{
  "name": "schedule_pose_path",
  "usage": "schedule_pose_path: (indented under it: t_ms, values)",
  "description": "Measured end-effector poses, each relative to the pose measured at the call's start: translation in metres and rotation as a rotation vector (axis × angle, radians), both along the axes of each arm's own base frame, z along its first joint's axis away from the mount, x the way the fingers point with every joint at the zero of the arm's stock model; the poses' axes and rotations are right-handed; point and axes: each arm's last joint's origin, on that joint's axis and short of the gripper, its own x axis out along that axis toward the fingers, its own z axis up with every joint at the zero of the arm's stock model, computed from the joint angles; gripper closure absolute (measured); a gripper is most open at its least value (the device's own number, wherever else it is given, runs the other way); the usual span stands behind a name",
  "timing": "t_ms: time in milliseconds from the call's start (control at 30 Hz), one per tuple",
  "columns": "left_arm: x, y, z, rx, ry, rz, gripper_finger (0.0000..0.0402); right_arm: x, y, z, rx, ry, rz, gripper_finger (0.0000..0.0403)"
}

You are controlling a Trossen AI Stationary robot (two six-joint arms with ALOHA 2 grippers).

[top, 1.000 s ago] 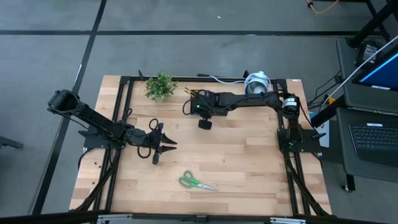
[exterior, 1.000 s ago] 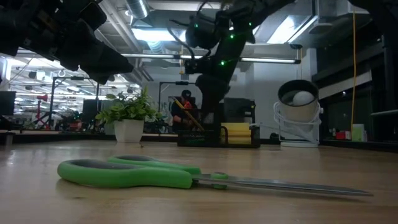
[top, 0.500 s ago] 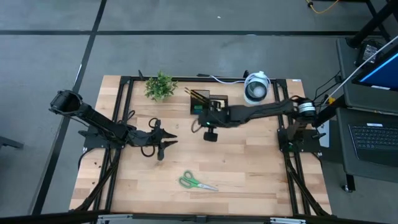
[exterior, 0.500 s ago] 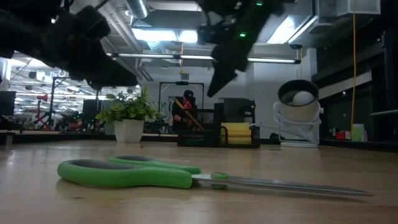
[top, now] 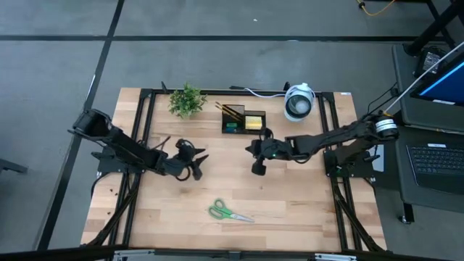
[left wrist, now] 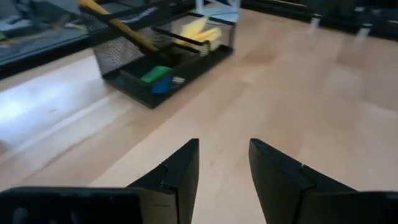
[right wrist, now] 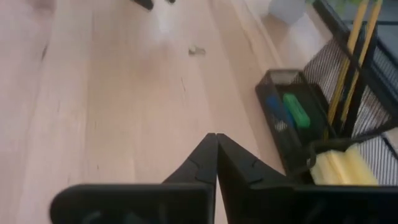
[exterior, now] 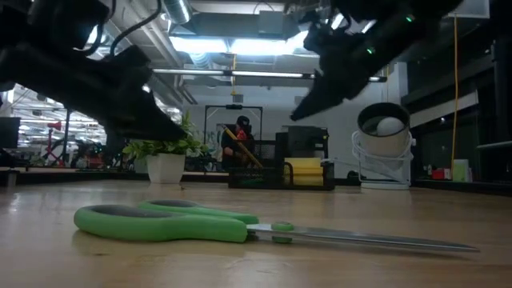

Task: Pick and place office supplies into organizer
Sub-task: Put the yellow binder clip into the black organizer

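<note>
Green scissors on table, well apart from parted left fingers and closed, empty right fingers

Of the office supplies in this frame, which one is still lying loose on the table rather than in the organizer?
The green-handled scissors, flat on the table's near side. The pencils, sticky-note pad and small green piece already sit in the black organizer.

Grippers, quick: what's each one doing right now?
Left gripper: open, holding nothing, above bare wooden table.
Right gripper: shut, empty, near the black mesh organizer.
</note>
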Motion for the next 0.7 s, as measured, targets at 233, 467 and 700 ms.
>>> schedule_pose_path:
  t_ms: [233, 467, 700]
  values:
    - [0.034, -0.003, -0.001, -0.003, -0.009, 0.131, 0.0267, -0.010, -0.001, -0.015, 0.005, 0.005, -0.004, 0.0392]
    - [0.061, 0.004, 0.015, -0.170, 0.231, 0.200, 0.0267, -0.012, -0.001, -0.017, 0.016, 0.007, -0.015, 0.0391]
    - [0.069, 0.017, 0.046, -0.344, 0.439, 0.356, 0.0267, -0.012, -0.001, -0.017, 0.015, 0.008, -0.013, 0.0378]
